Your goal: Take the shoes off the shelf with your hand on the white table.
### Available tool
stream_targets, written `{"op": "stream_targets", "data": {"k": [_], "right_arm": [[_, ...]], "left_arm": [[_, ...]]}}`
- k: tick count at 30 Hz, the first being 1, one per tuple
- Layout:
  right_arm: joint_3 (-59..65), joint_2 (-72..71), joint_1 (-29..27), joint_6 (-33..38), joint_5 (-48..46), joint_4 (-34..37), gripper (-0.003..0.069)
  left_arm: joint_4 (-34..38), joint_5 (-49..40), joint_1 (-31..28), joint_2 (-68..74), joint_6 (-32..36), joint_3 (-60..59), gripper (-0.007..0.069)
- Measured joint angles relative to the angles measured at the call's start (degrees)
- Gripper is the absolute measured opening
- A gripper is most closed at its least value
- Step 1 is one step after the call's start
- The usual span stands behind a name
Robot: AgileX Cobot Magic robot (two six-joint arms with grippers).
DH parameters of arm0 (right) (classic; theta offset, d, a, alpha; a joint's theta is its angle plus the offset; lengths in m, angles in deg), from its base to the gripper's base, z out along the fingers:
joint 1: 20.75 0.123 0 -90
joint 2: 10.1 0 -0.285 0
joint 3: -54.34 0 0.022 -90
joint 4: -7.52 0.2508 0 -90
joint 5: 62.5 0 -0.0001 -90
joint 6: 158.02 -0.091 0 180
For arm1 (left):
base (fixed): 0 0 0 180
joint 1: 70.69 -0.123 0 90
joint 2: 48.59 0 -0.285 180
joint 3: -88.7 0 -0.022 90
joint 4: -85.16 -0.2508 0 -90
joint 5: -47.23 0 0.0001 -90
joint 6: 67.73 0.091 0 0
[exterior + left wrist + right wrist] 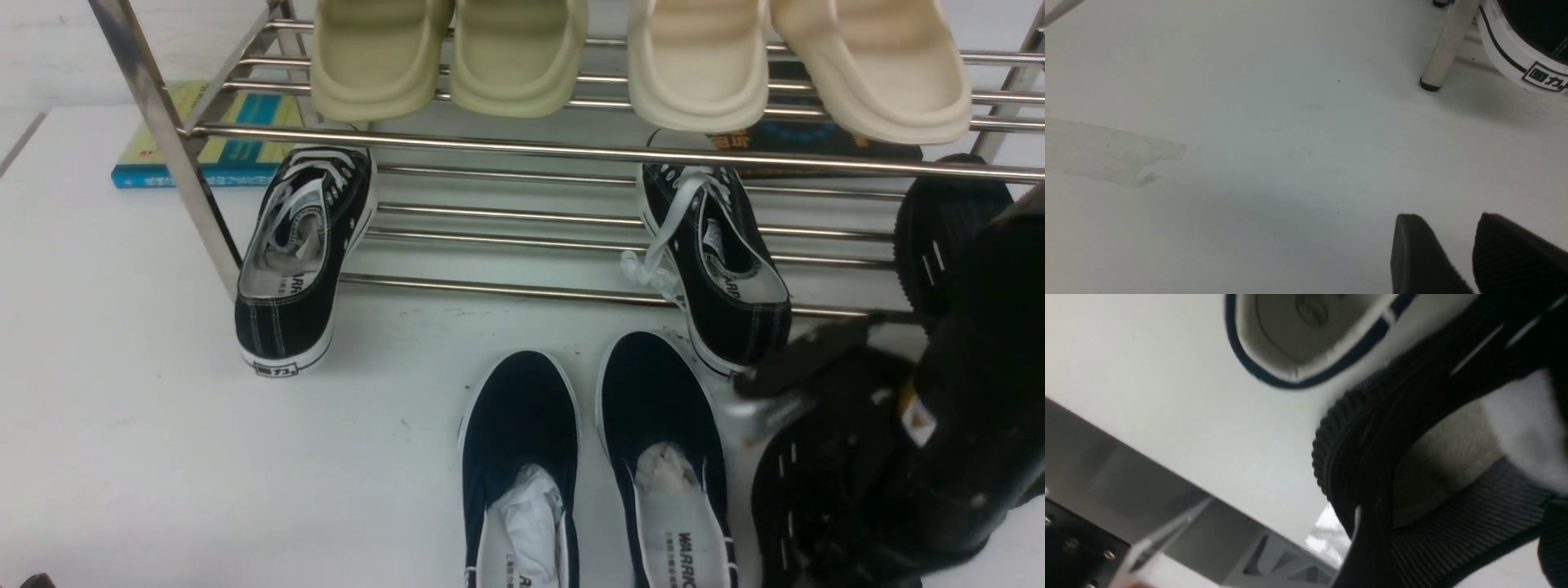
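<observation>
At the far left, behind the shelf's post, a teal-and-yellow book (204, 143) lies flat on the white table (122, 408). The left gripper (1449, 232) (seen only from its own wrist camera) hangs low over bare table near a grey scuff patch (1106, 151). Its fingers (1421, 257) are parted by a narrow gap.

The shelf (571, 151) runs its chrome bars across the front view. The top tier carries the olive slippers (449, 57) and, further right, the cream slippers (784, 65). On the lower tier a black canvas sneaker (298, 261) sits tilted at the left end, toe on the bars and heel down toward the table. Its mate (727, 269) sits the same way right of centre.

In front of the shelf, two navy slip-ons (518, 425) lie side by side on the table, toes toward the bars. Just beside them is the near knit shoe (796, 498), black with white dashes, at the right gripper (816, 392). The wrist view shows the shoe's ribbed collar close up with white stuffing (1527, 424) beyond, and the gripper is open, not clamped on the rim. Whether the sole touches the table I cannot tell. The second knit shoe (939, 220) rests on the lower tier at the far right, partly hidden by the arm.
</observation>
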Motion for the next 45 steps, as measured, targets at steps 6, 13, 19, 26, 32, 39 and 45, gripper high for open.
{"op": "stream_targets", "data": {"k": [6,13,19,26,32,39,45], "right_arm": [[-0.63,-8.89,0.03,-11.06,-0.46,-10.64,0.0538],[6.71,-12.80,-1.94,-34.75,2.20,-24.73,0.0476],[9.10,-8.44,-9.87,-44.23,14.43,-32.24,0.0442],[9.16,-0.98,-18.41,-44.99,22.80,-32.12,0.0441],[9.23,4.98,-21.83,-45.00,31.54,-33.45,0.0429],[8.73,6.16,-23.61,-43.02,32.08,-34.47,0.0119],[6.35,-0.30,-23.74,-31.23,23.24,-25.61,0.0006]], "left_arm": [[0.00,0.00,0.00,0.00,0.00,0.00,0.0242],[0.00,0.00,0.00,0.00,0.00,0.00,0.0242],[0.00,0.00,0.00,0.00,0.00,0.00,0.0242],[0.00,0.00,0.00,0.00,0.00,0.00,0.0242],[0.00,0.00,0.00,0.00,0.00,0.00,0.0242],[0.00,0.00,0.00,0.00,0.00,0.00,0.0242],[0.00,0.00,0.00,0.00,0.00,0.00,0.0242]]}}
